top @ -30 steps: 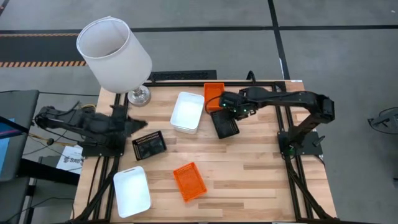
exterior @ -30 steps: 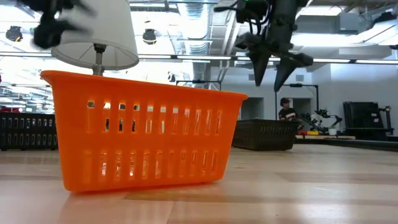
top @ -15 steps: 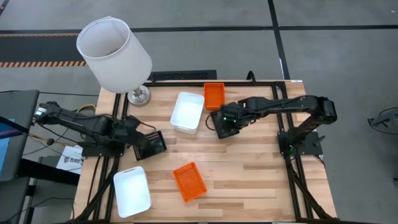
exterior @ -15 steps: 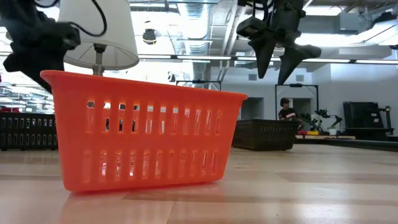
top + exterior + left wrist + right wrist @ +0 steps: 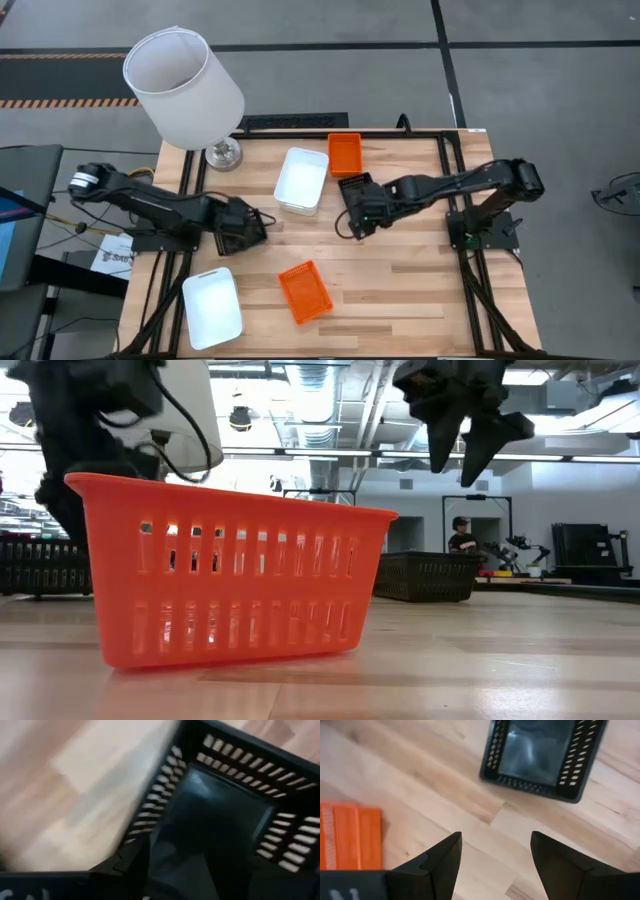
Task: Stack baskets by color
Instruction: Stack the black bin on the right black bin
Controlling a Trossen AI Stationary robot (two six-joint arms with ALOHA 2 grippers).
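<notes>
Two black baskets lie on the wooden table. My left gripper points down, open, over the left one; in the left wrist view one finger stands above that basket's side wall. My right gripper hangs open above bare wood, just nearer than the other black basket, which also shows in the right wrist view. One orange basket rests at the far edge and another toward the near edge. One white basket sits mid-table and another at the near left. My left gripper has its fingers down at the left black basket, one over the side wall and the other hidden against the dark inside. The blur keeps me from telling whether they touch it.
A lamp with a big white shade stands on its metal foot at the far left corner. In the low view the near orange basket fills the foreground. Bare wood lies at the near right of the table.
My left gripper has swung down and toward the table's right and near edge, tipping from nearly level to pointing down over the left black basket. My right gripper has gone toward the near edge, off the other black basket, and has stayed open.
</notes>
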